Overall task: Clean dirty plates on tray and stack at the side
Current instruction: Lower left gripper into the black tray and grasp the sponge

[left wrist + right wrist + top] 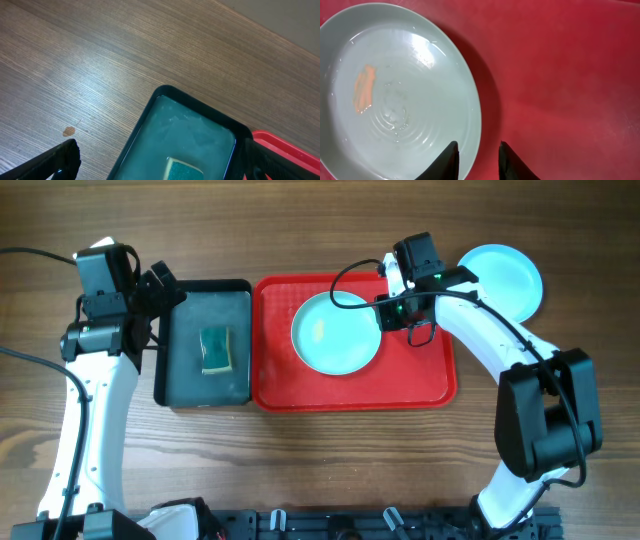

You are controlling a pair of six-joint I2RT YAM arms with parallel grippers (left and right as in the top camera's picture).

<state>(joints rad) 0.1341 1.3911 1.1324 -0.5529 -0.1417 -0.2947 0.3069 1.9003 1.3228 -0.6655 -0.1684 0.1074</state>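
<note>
Far left, over the table (pixel 300 230): left arm, w/ the left tool (pixel 163 288) hanging above the black tray (pixel 190 375) at its upper-left corner. Wrist cam shows its fingers (pixel 55 161) spread wide at the frame's edges, nothing between them, so it's open and empty. Small brown spot (pixel 68 131) on the wood just off that corner.

Black tray holds a shallow film of water. Green sponge (pixel 216 350) lies flat near its middle. Its right side sits just beside the red tray (pixel 420 375); can't tell if they touch.

Red tray is at centre. One pale aqua plate (pixel 335 335) is on it, upright, left of the tray's middle and toward the far rim. Wrist view: plate is wet, w/ ripple rings and droplets, plus an orange smear (pixel 364 87) on the inside.

Right tool (pixel 388 308) is at that plate's right edge. Fingers are narrowly parted and straddle the rim, one over the plate's inside, the other over bare red tray. A gap shows between rim and outer finger, so it's open, not pinching.

Further right, off the tray by its far right corner: second plate (pixel 505 275), also pale aqua, on the table, partly hidden by the right arm. Can't tell whether anything is stacked under it.
</note>
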